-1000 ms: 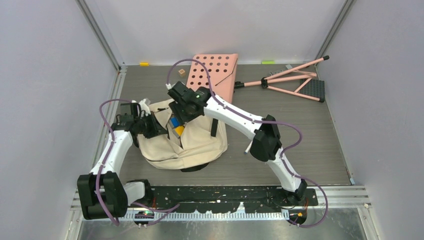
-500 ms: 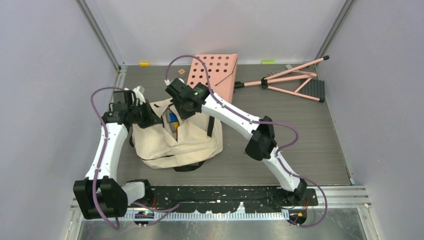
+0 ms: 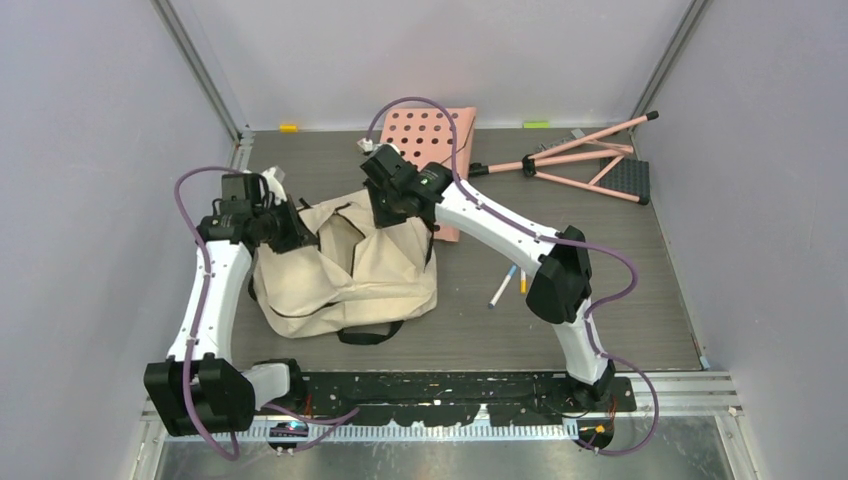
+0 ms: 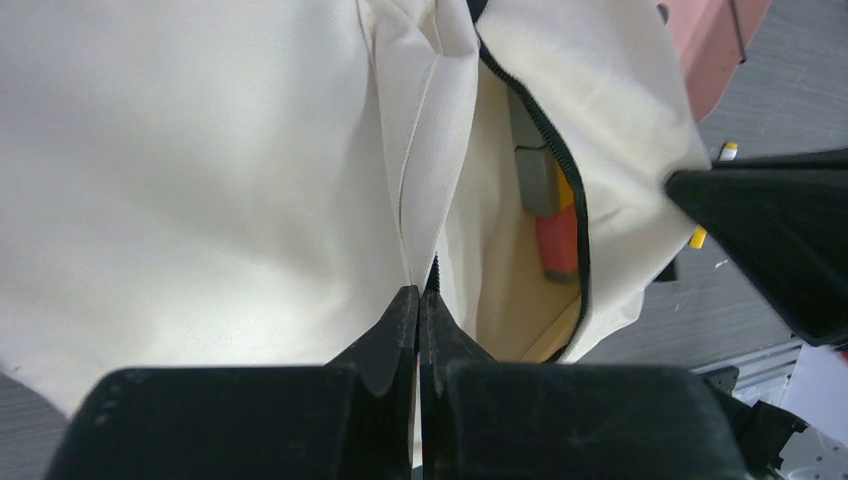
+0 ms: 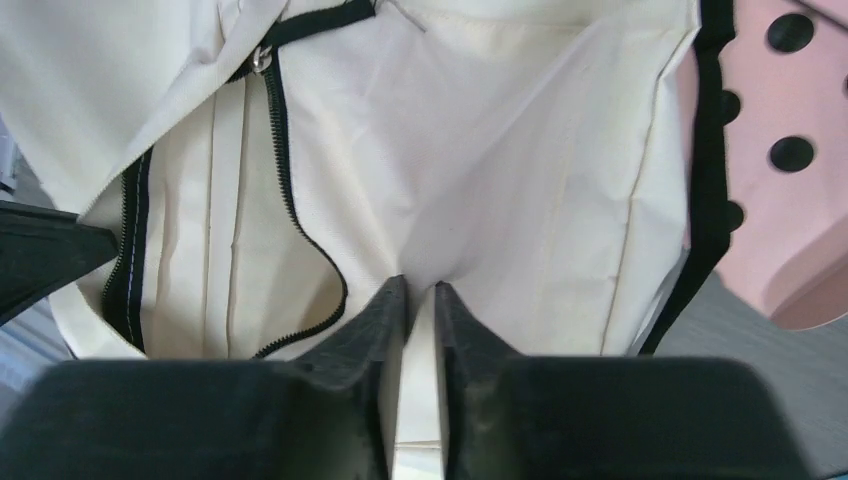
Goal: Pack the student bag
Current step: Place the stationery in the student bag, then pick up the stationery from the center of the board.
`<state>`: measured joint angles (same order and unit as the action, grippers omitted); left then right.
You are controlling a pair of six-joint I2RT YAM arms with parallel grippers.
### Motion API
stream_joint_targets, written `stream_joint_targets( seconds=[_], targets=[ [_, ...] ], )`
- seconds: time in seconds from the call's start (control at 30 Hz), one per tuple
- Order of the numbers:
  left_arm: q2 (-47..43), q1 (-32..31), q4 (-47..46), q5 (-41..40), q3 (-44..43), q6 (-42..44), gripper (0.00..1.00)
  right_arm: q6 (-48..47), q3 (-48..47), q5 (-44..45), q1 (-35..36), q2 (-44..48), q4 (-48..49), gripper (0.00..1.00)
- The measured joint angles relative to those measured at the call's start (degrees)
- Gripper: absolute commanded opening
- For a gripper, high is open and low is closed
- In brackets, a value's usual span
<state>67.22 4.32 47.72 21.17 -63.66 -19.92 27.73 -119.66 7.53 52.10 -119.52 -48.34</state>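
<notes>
Cream student bag (image 3: 345,270) sits pinched — left hand (image 4: 421,305) on its opening's rim, right hand (image 5: 420,292) on a fold.

Top cam: high, behind arm bases, facing down on whole table (image 3: 620,260). L wrist cam: v. close on student bag (image 4: 200,150), from its left. R wrist cam: v. close, from bag's far edge, pink perforated board (image 5: 810,95) alongside. All 3 share bag.

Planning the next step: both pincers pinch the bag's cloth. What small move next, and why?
Probably the right pincer should let go of the student bag and reach for the pens lying beside it, while the left pincer holds it open: the zipper gapes and they lie unpacked.
</notes>
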Motion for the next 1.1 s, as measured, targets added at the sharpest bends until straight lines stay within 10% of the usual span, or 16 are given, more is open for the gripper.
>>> stream_joint_targets(
  seconds=[0.27,0.67,1.1],
  targets=[
    [-0.3,0.1,-2.2,1.1,4.3,-0.3,0.0,0.5,3.0,5.3,-2.1,2.0,0.3,0.66],
    [-1.3,0.1,-6.0,1.1,10.5,-0.5,0.0,11.8,39.1,16.0,-16.0,23.8,-2.5,0.59],
    [-2.2,0.1,-7.9,1.1,13.0,-0.5,0.0,16.5,53.0,14.1,-18.3,22.0,-3.1,0.46]
  ],
)
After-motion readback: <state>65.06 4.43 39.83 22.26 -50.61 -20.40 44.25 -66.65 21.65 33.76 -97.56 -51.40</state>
